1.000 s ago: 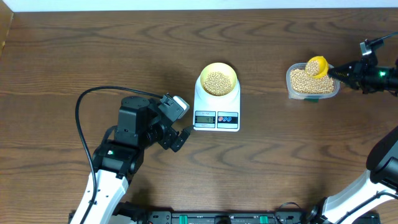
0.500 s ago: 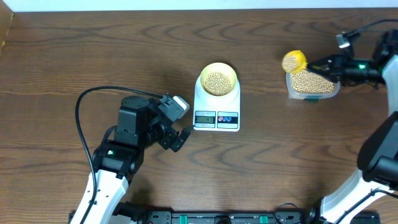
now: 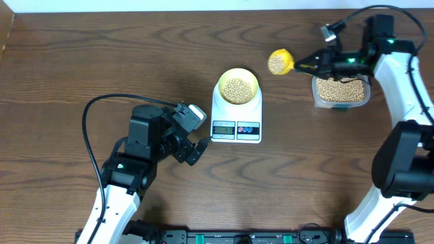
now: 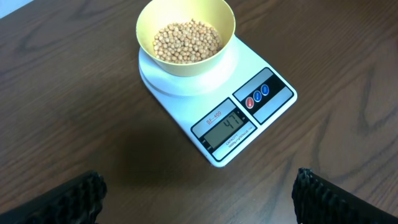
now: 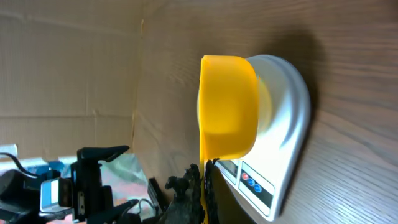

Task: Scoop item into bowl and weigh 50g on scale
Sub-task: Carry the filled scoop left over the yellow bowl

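Observation:
The pale-yellow bowl [image 3: 237, 86] sits on the white scale [image 3: 236, 120] and holds tan beans [image 4: 186, 41]. The scale's display [image 4: 224, 125] reads 47 in the left wrist view, where the bowl [image 4: 163, 26] and the scale [image 4: 273, 102] also show. My right gripper [image 3: 316, 63] is shut on the handle of a yellow scoop [image 3: 279, 62] carrying beans, in the air between the clear tub [image 3: 341, 90] of beans and the bowl. The right wrist view shows the scoop [image 5: 228, 106] from the side with the scale [image 5: 289, 124] behind. My left gripper [image 3: 196, 150] is open and empty, left of the scale.
The left arm's black cable [image 3: 102, 105] loops over the table at the left. The table's far edge [image 3: 203, 11] runs along the top. A dark rail [image 3: 230, 237] lies along the near edge.
My right gripper has lifted the filled scoop out of the tub and carried it left toward the bowl. The left arm has not moved.

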Controlling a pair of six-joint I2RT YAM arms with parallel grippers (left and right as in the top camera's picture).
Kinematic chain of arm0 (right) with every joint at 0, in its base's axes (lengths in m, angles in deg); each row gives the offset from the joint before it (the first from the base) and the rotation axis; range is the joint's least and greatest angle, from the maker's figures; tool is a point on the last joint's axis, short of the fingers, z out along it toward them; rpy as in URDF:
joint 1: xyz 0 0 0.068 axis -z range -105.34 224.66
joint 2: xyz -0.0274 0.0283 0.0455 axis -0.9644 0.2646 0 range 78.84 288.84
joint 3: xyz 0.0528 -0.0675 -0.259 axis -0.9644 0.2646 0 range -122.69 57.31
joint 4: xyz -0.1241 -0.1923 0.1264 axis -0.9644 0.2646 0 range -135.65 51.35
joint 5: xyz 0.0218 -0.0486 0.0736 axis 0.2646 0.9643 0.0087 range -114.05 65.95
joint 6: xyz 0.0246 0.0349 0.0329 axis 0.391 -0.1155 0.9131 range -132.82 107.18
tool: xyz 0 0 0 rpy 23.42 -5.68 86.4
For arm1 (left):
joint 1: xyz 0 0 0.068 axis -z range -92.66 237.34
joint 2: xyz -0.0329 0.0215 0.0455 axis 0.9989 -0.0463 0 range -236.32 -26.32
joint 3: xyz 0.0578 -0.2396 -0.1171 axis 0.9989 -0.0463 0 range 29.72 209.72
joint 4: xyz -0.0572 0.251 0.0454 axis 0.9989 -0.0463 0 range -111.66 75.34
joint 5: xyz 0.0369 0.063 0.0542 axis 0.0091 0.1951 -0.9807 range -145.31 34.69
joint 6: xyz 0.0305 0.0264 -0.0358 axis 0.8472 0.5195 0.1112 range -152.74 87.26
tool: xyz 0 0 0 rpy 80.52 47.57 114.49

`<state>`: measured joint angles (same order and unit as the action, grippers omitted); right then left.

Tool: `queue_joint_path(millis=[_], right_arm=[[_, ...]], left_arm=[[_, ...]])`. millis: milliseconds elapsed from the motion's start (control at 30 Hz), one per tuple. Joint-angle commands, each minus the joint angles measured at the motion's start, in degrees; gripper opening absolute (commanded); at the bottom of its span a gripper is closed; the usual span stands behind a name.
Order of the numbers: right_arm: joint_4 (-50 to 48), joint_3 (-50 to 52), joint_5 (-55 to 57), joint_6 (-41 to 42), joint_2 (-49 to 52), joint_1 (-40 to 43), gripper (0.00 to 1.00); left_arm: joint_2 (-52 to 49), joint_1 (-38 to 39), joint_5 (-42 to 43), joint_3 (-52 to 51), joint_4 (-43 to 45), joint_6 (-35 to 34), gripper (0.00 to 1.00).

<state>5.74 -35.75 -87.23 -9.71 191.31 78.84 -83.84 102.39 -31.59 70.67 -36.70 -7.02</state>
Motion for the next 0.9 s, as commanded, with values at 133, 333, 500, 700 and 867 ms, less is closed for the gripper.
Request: queue_joint_path(millis=[133, 333, 500, 700, 867], right_arm=[[-3.87, -1.42, 3.8, 5.66, 0.35, -6.49, 0.01], [-5.53, -1.44, 6.54, 5.64, 0.35, -11.19, 0.01], [-5.75, -1.46, 9.62, 5.62, 0.35, -14.03, 0.01], [-5.73, -2.27, 13.16, 5.53, 0.35, -15.91, 0.01], [-4.28, -5.38, 18.75, 3.52, 0.35, -17.53, 0.01]], left_arm=[[0.28, -0.24, 0.7, 0.66, 0.04, 0.15, 0.98], [0.28, -0.24, 0.7, 0.66, 0.07, 0.15, 0.97], [0.28, -0.24, 0.7, 0.66, 0.07, 0.15, 0.98], [0.28, -0.24, 0.7, 0.66, 0.07, 0.15, 0.97], [0.28, -0.24, 0.72, 0.66, 0.04, 0.15, 0.98]])
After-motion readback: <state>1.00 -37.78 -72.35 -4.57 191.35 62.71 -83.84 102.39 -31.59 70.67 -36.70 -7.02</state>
